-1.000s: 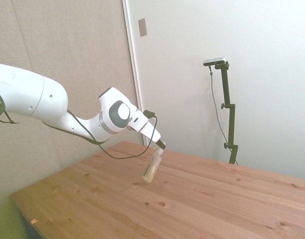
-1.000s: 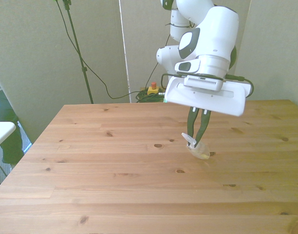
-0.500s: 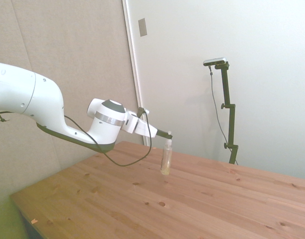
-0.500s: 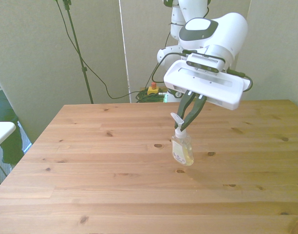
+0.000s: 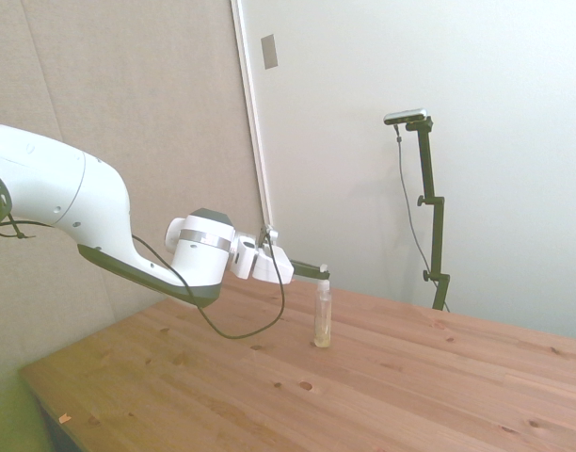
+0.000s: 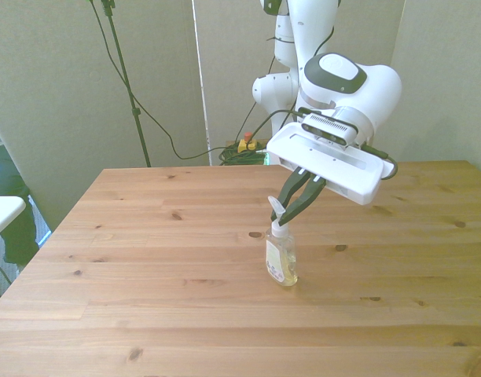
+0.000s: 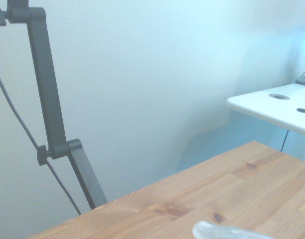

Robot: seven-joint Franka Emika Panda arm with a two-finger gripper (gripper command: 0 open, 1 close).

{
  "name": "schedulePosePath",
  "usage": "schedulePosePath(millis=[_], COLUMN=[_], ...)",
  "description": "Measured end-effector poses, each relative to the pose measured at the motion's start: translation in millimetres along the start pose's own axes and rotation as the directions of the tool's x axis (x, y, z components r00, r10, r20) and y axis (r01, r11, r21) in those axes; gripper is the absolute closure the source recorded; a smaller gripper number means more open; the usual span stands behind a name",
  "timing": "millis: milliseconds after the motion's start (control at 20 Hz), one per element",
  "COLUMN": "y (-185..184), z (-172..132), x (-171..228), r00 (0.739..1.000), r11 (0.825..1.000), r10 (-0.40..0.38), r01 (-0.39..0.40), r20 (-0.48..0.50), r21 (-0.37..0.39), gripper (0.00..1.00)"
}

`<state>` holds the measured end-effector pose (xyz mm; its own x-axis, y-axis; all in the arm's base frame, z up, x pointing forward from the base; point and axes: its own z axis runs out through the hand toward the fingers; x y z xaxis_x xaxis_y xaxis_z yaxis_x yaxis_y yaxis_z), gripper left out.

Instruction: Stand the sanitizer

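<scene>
Front view | sanitizer [image 6: 280,260] upright on table [image 6: 146,267] | gripper [image 6: 283,217] clamped on its pump top | label unreadable

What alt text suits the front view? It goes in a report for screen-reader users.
A white robot arm's gripper pinches the pump top of a sanitizer bottle standing upright on a wooden table.

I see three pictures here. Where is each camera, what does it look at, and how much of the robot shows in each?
Side view: off one side of the table, looking across it; the arm reaches in from the picture's left, gripper on the bottle.
Front view: across the table, facing the robot; arm, gripper and upright bottle show.
Wrist view: on the wrist, facing the wall over the table; no robot parts show.
Side and front share the bottle.
</scene>
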<state>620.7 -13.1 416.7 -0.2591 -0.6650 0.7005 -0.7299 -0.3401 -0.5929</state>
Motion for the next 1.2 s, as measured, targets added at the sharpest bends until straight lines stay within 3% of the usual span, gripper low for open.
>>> schedulePosePath(millis=[50, 1200], y=[2, 14], z=[0, -31], x=[-2, -30], r00=[1.0, 0.998], r11=[1.0, 0.999], r10=[-0.001, -0.034], r01=[0.001, 0.034], r20=[0.003, 0.057], r21=[-0.003, 0.005], gripper=[0.0, 0.0])
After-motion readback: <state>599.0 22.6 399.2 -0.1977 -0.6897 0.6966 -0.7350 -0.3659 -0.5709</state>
